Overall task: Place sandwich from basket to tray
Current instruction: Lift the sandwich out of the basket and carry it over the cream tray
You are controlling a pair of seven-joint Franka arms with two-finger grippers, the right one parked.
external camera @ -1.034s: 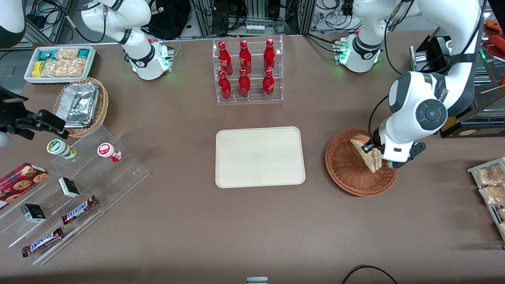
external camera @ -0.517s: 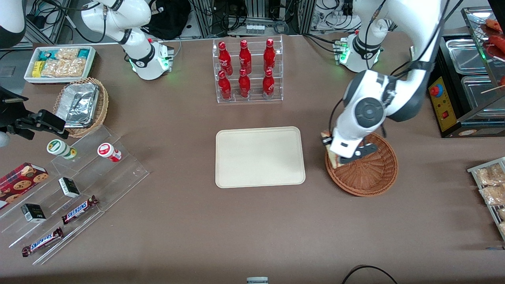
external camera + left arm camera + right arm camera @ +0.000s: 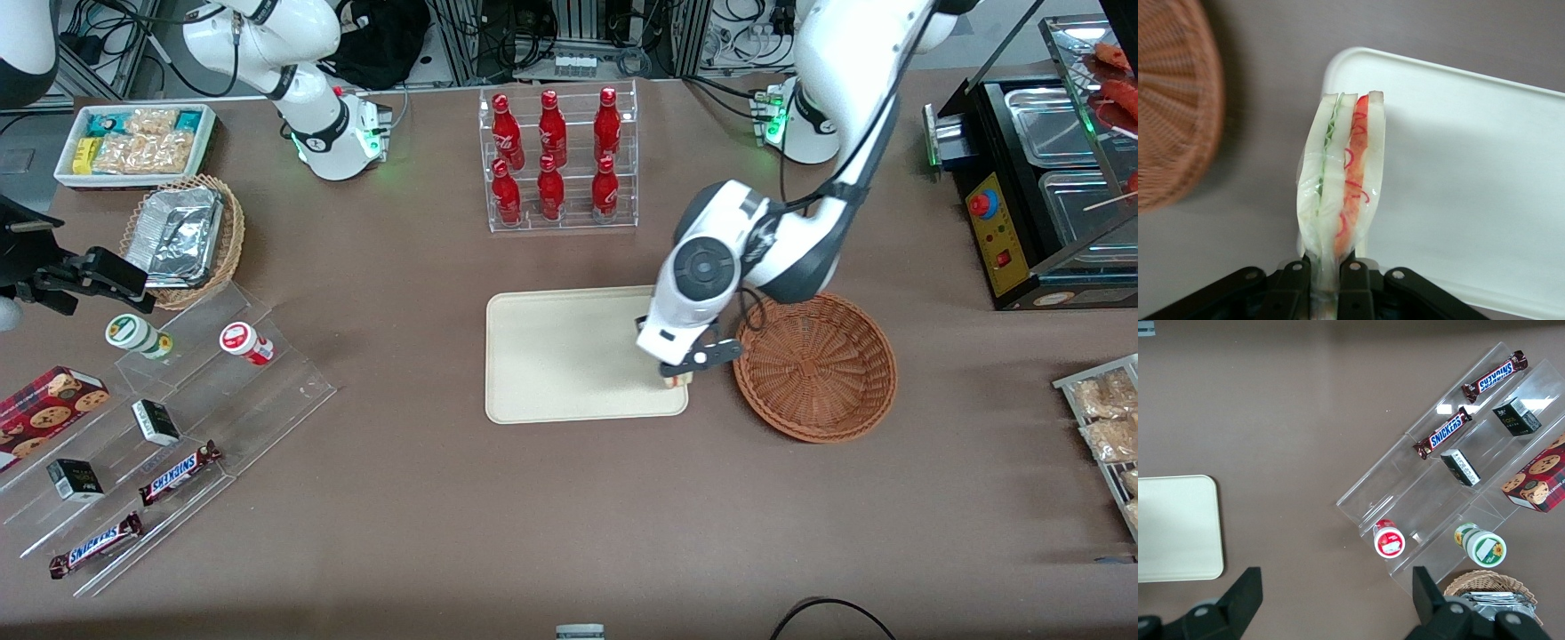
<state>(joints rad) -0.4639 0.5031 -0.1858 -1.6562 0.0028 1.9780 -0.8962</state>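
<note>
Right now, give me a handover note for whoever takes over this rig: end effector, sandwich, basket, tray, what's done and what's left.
End effector: shut on the sandwich, gripping it by one end, and hanging above the tray's edge nearest the basket.
Sandwich: held edge-on, off every surface, partly over the tray, partly over bare table.
Basket: empty, beside the tray toward the working arm's end.
Done: sandwich lifted out of the basket and carried to the tray's edge.
Left: move farther over the tray, lower, release, withdraw.
</note>
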